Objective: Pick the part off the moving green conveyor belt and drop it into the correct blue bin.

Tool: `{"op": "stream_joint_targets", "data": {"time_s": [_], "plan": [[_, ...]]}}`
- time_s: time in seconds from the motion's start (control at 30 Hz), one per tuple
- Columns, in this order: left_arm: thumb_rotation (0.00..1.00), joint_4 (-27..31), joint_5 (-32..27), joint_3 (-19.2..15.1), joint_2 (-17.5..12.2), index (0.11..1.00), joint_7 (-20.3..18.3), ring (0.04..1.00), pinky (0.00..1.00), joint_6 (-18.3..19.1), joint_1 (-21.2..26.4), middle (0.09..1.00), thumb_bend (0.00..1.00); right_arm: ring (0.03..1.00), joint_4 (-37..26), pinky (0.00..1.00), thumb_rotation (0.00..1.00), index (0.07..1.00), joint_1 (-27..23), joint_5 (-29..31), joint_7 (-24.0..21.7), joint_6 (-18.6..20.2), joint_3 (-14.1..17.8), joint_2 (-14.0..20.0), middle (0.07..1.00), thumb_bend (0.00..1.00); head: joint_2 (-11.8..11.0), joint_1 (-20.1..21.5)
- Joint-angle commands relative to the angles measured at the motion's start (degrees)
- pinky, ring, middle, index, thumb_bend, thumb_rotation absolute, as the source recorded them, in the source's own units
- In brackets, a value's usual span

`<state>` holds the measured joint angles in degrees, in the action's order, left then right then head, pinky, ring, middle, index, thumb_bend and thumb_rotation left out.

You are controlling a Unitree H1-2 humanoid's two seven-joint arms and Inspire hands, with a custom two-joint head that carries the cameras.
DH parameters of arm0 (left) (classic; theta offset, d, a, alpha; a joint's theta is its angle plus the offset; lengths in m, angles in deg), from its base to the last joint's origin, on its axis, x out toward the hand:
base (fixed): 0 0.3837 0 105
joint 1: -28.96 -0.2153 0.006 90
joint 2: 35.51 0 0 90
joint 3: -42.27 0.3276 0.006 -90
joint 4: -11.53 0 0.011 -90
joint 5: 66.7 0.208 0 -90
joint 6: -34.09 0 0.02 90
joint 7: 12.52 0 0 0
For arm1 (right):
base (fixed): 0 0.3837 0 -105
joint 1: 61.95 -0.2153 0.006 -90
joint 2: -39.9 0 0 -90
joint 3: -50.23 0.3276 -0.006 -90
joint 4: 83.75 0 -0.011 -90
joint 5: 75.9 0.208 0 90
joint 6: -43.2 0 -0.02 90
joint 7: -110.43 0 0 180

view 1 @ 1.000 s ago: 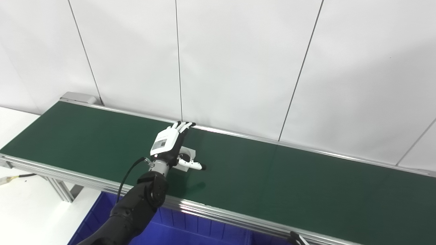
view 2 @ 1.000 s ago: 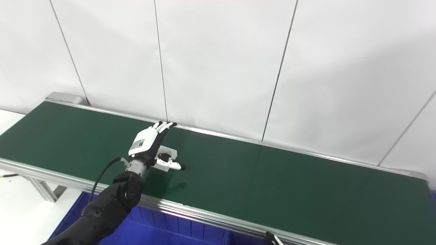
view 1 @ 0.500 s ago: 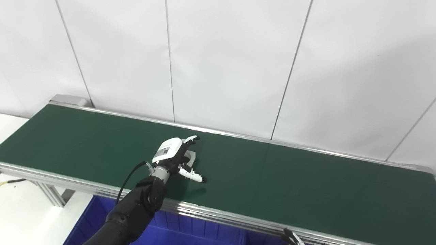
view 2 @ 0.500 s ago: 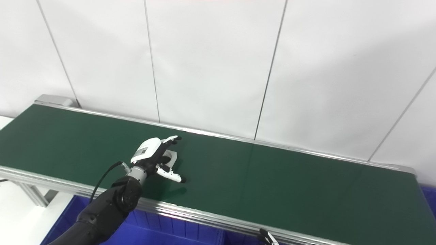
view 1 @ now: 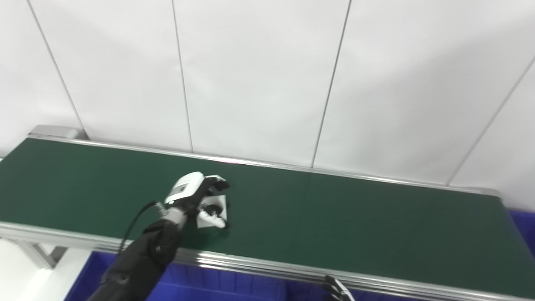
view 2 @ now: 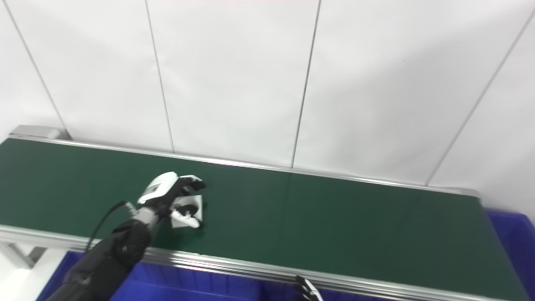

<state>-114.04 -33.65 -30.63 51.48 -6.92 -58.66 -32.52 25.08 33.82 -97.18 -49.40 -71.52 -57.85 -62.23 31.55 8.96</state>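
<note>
A white flat part with a dark round hole (view 1: 213, 210) is in my left hand (view 1: 196, 197) over the green conveyor belt (view 1: 334, 213), near its front edge. The hand's fingers curl over the part's top and the thumb presses its lower edge, so the part stands tilted up off the belt. It also shows in the right eye view (view 2: 189, 211). Only the fingertips of my right hand (view 1: 336, 289) show at the bottom edge; I cannot tell how they stand. A blue bin (view 1: 234, 284) lies below the belt's front rail.
An aluminium rail (view 1: 292, 274) runs along the belt's front edge. A second blue bin (view 2: 512, 234) shows past the belt's right end. White wall panels stand right behind the belt.
My left hand's fingers have curled from flat and spread to closed on the white part, and the part has tipped up off the belt. The camera has swung to the right.
</note>
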Motion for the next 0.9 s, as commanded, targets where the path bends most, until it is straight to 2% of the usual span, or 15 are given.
{"op": "stream_joint_targets", "data": {"time_s": [0.0,0.07,0.27,0.33,0.43,0.53,0.63,0.87], "plan": [[0.00,0.19,1.09,0.05,-1.98,0.631,-0.09,0.523,0.39,1.15,-0.28,0.668,0.48,0.757,-1.61,0.65,0.04,0.855,-0.30,0.03,0.83,-2.18,-0.31,-0.55,0.807,0.64,0.26,0.32],[0.00,0.20,1.14,0.23,-2.19,0.602,-0.12,0.491,0.37,1.09,-0.43,0.650,0.42,0.756,-1.42,0.65,0.03,0.857,-0.41,0.00,0.81,-2.19,-0.46,-0.66,0.809,0.63,0.40,0.52],[0.00,-0.51,-1.96,-0.63,-2.32,0.525,-1.16,0.468,0.36,-2.91,-1.15,0.568,0.41,0.744,-0.58,0.64,0.01,0.848,-1.08,-0.51,2.63,-2.20,-1.30,-0.70,0.808,0.63,0.55,0.49],[0.00,-0.17,-3.46,-1.51,-1.77,0.499,-0.88,0.459,0.41,-3.90,-1.62,0.505,0.46,0.744,-0.70,0.64,0.01,0.847,-1.20,-0.49,2.98,-2.20,-1.54,-0.48,0.806,0.63,0.75,-0.37],[0.00,0.91,-4.55,-2.49,-1.09,0.484,0.26,0.449,0.47,-4.88,-2.49,0.479,0.48,0.741,-1.04,0.64,0.00,0.847,-1.06,-0.42,2.86,-2.18,-1.39,-0.50,0.803,0.63,0.75,-0.79],[0.00,3.51,-4.84,-3.78,-0.25,0.479,2.41,0.444,0.47,-5.75,-3.98,0.476,0.48,0.738,-1.33,0.63,0.00,0.847,-0.89,-0.54,2.79,-2.17,-1.34,-0.44,0.800,0.63,0.80,-1.05],[0.00,6.96,-5.95,-5.64,1.01,0.487,4.85,0.440,0.43,-8.60,-6.05,0.480,0.48,0.739,-1.51,0.63,0.00,0.846,-0.71,-0.26,2.46,-2.16,-1.13,-0.53,0.798,0.63,0.82,-1.45],[0.00,18.13,-13.16,-10.19,4.63,0.480,3.60,0.443,0.40,-12.08,-11.11,0.490,0.48,0.741,-1.63,0.63,0.01,0.845,-0.56,-0.13,2.20,-2.19,-0.94,-0.25,0.799,0.63,-0.02,-3.17]]}}
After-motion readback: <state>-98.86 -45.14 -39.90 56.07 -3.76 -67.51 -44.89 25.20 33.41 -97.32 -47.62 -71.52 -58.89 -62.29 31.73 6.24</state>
